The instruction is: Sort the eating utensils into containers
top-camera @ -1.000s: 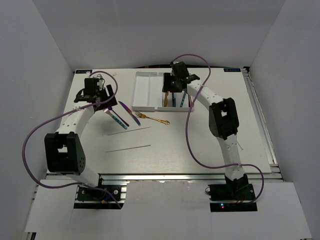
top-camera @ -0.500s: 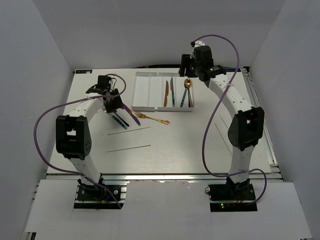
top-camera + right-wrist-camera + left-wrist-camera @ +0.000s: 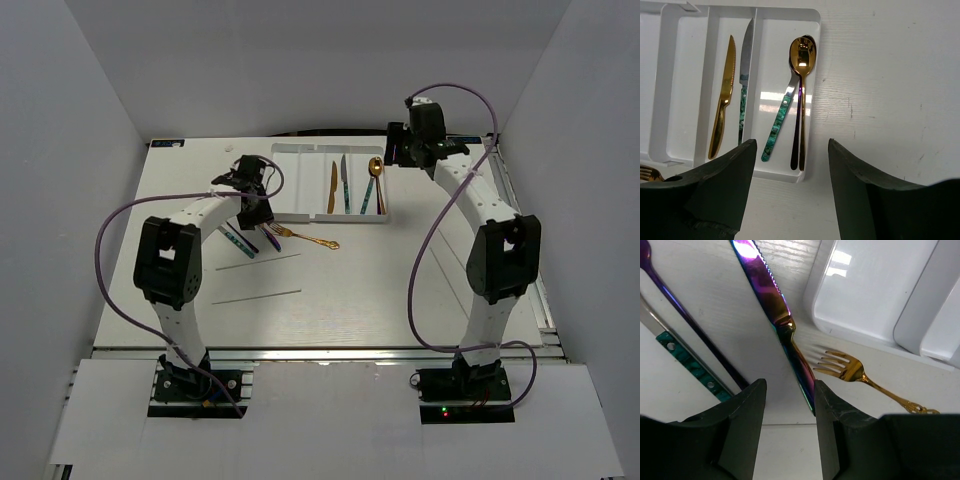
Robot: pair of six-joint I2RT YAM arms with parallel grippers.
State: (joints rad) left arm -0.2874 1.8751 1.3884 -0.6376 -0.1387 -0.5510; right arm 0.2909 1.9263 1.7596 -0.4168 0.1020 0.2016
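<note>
The white tray (image 3: 300, 190) holds a gold knife (image 3: 332, 187), a teal-handled knife (image 3: 344, 183), and a gold spoon (image 3: 373, 178) beside a teal-handled spoon (image 3: 777, 125) and a purple one. On the table left of the tray lie an iridescent purple knife (image 3: 771, 295), a gold fork (image 3: 852, 371), a purple utensil (image 3: 680, 310) and a teal-handled one (image 3: 690, 360). My left gripper (image 3: 790, 435) is open and empty, low over the purple knife's handle end. My right gripper (image 3: 792, 200) is open and empty, above the tray's right end (image 3: 812, 15).
Two thin grey lines (image 3: 258, 262) (image 3: 256, 296) mark the table nearer the arms. The tray's two left compartments (image 3: 685, 75) hold nothing in view. White walls enclose the table on three sides. Purple cables loop from both arms.
My right gripper rose from the tray and drew back to the right, leaving the gold spoon in the tray's rightmost compartment. My left gripper moved right toward the purple knife and gold fork.
</note>
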